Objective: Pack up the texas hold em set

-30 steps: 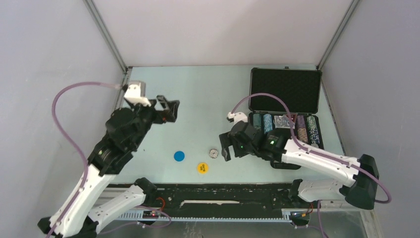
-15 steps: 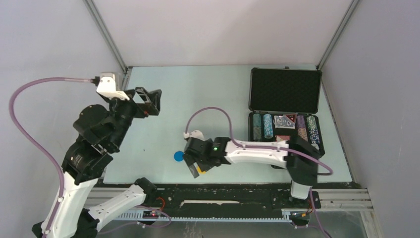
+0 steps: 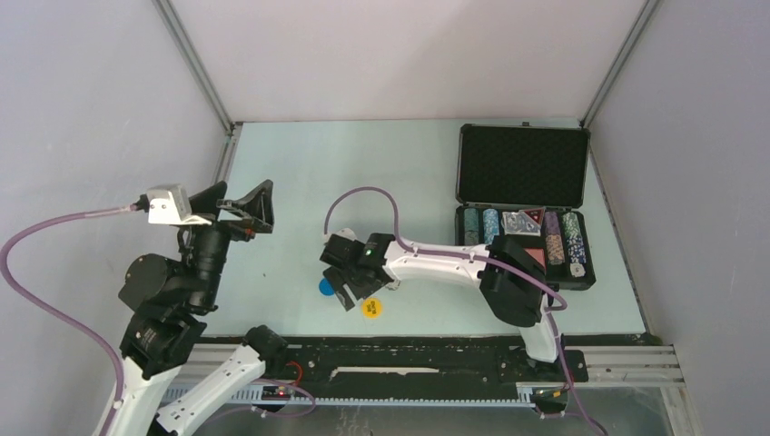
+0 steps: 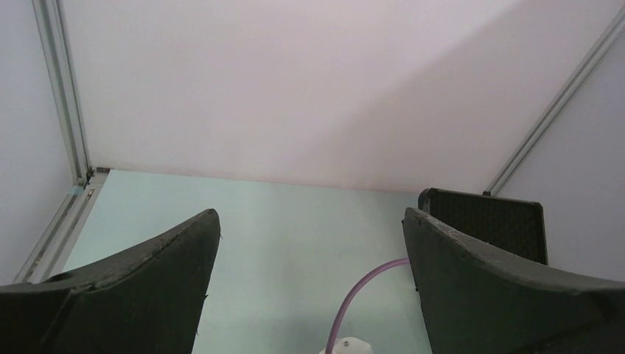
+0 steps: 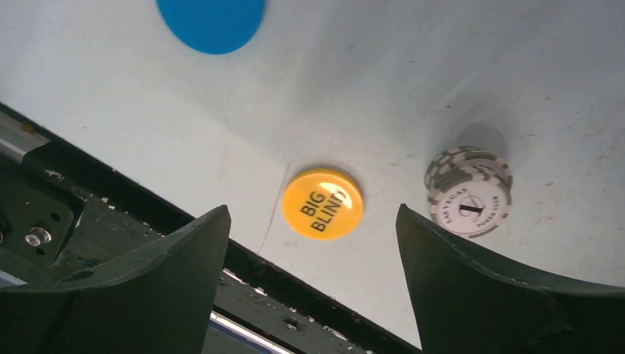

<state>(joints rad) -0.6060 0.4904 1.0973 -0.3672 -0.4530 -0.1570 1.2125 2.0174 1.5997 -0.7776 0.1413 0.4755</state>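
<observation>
Pale table [image 3: 363, 173], right hand [image 3: 350, 291] near yellow button [image 5: 322, 203]

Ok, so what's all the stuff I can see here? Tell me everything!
case: one, black, open, far right of the table
chip rows: at least four, striped, in the case's tray
Big Blind button: one, yellow, on the table near its front edge
disc: one, blue, on the table beside the button
chip stack: one, small, white and grey, on the table beside the button
table: one, pale green
cables: two, purple, one on each arm
left tool: one, black, open, raised at the table's left side
right tool: one, black, open, above the loose pieces
</observation>
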